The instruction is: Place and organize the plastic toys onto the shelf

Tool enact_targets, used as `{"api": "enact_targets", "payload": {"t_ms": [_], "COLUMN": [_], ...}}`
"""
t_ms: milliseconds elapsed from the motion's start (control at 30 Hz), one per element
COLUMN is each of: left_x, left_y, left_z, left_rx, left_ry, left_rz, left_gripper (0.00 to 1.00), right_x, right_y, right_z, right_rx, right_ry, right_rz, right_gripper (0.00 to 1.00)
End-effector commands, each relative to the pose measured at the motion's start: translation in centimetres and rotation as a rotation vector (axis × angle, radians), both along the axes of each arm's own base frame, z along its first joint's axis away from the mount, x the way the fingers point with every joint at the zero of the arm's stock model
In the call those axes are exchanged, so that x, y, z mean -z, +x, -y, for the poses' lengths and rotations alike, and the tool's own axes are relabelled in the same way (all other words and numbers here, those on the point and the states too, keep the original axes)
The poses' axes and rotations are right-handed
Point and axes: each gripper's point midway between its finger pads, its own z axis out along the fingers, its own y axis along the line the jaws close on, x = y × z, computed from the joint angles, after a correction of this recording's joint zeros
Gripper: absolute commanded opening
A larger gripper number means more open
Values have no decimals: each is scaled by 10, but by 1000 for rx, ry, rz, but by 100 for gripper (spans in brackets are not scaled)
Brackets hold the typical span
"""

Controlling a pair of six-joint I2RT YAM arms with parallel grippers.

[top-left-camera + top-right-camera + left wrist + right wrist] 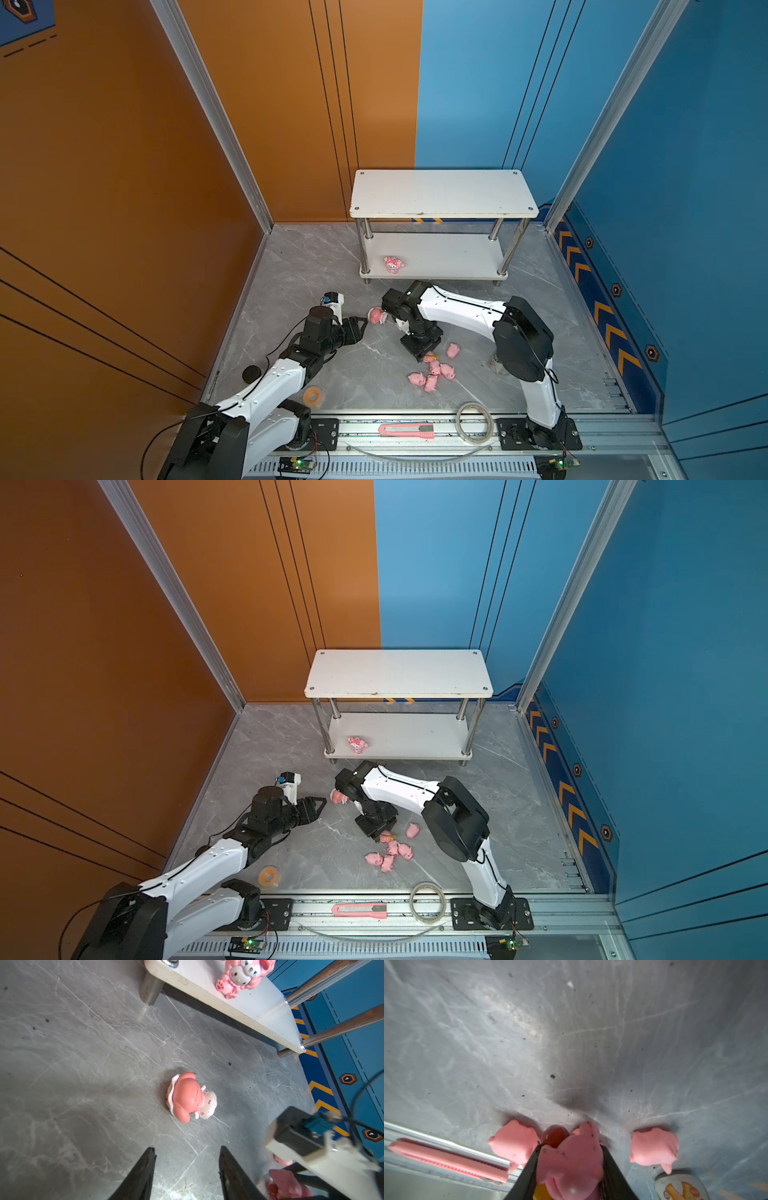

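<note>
The white two-tier shelf (440, 195) (399, 673) stands at the back. A pink-white figurine (393, 264) (243, 976) lies on its lower board (259, 1012). On the floor lies a white-pink figurine (377, 315) (190, 1098), just ahead of my open, empty left gripper (362, 325) (187, 1150). My right gripper (428, 355) (570, 1146) points down at the pile of small pink pigs (434, 374) (392, 854). It is opening around a pink and yellow toy (571, 1163). One pig (513, 1142) lies on one side of its fingers and another pig (654, 1147) on the other.
A pink utility knife (406, 429) and a clear tape ring (475, 423) lie on the front rail. An orange tape roll (312, 395) sits by the left arm. A can (681, 1188) stands close to the right arm. Orange and blue walls enclose the floor.
</note>
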Motion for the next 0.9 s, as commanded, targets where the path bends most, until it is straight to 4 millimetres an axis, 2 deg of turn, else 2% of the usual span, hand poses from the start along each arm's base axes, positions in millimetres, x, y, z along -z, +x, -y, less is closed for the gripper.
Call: {"api": "enact_targets", "payload": {"t_ms": [0, 167, 267, 333, 433, 533, 567, 633, 700, 767, 867], "left_x": [-3, -2, -2, 0, 5, 8, 10, 14, 13, 8, -7], "left_y": [-5, -8, -8, -10, -11, -13, -15, -17, -18, -18, -18], "left_z": [-2, -6, -1, 4, 15, 34, 44, 59, 81, 106, 142], "left_rx": [0, -12, 11, 29, 65, 137, 174, 223, 284, 346, 424], "left_ry": [-18, -9, -7, 3, 31, 80, 101, 133, 144, 130, 89], "left_rz": [15, 17, 14, 5, -5, -1, -1, -8, -9, 3, 29], "left_gripper": [52, 53, 53, 53, 54, 54, 54, 52, 42, 31, 25], "right_x": [9, 9, -6, -23, -53, -68, -70, -65, -64, -62, -55], "right_y": [6, 37, 54, 62, 65, 53, 45, 28, 13, 1, -13], "right_z": [16, 1, -7, -10, 0, 22, 30, 44, 54, 61, 63], "right_rx": [18, 57, 80, 93, 135, 202, 228, 272, 323, 364, 405], "right_ry": [-92, -25, 38, 90, 157, 197, 207, 209, 228, 251, 299], "right_rz": [-48, -10, 58, 114, 203, 236, 232, 214, 213, 214, 181], "right_gripper": [53, 63, 71, 75, 77, 76, 73, 58, 34, 14, 0]}}
